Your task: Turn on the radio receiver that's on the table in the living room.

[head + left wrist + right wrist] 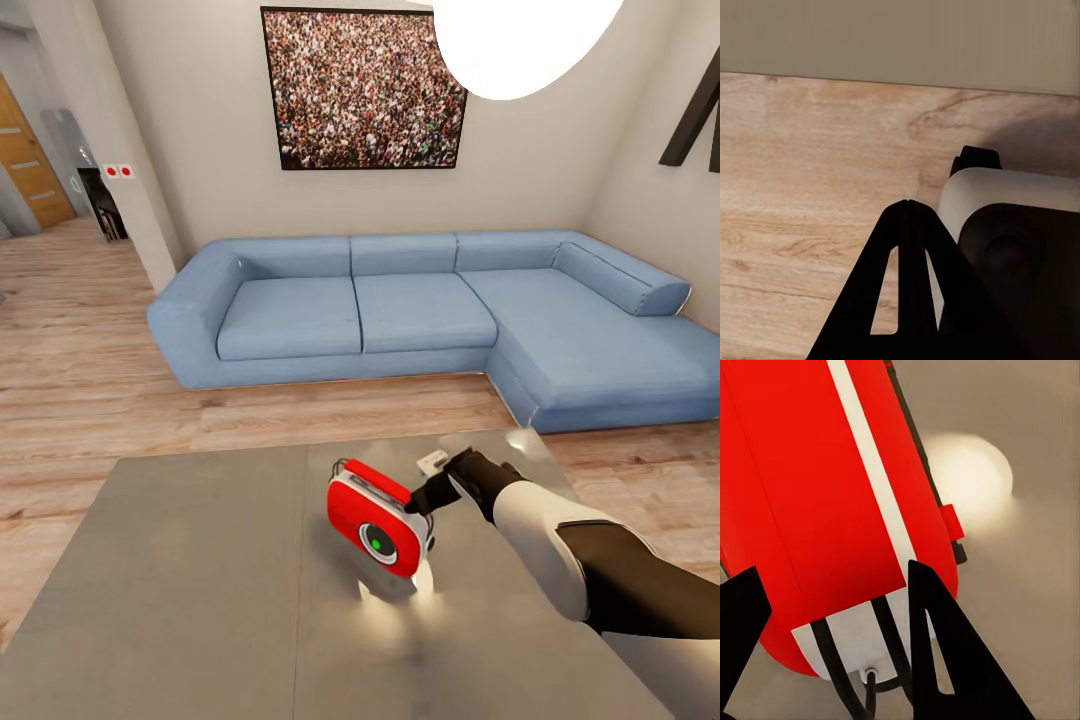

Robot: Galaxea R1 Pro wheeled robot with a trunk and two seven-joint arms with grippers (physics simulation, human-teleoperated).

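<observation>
Right jaws (832,615) open, straddling radio receiver (377,518) on table (180,580), left jaws (907,217) closed.

The right arm (590,560) extends forward from the lower right of the head view, white forearm leading to a black wrist. The right gripper (432,497) has its fingers (937,652) spread apart, apparently touching the radio receiver (377,517). The left gripper (907,217) points downward, fingertips together.
</observation>
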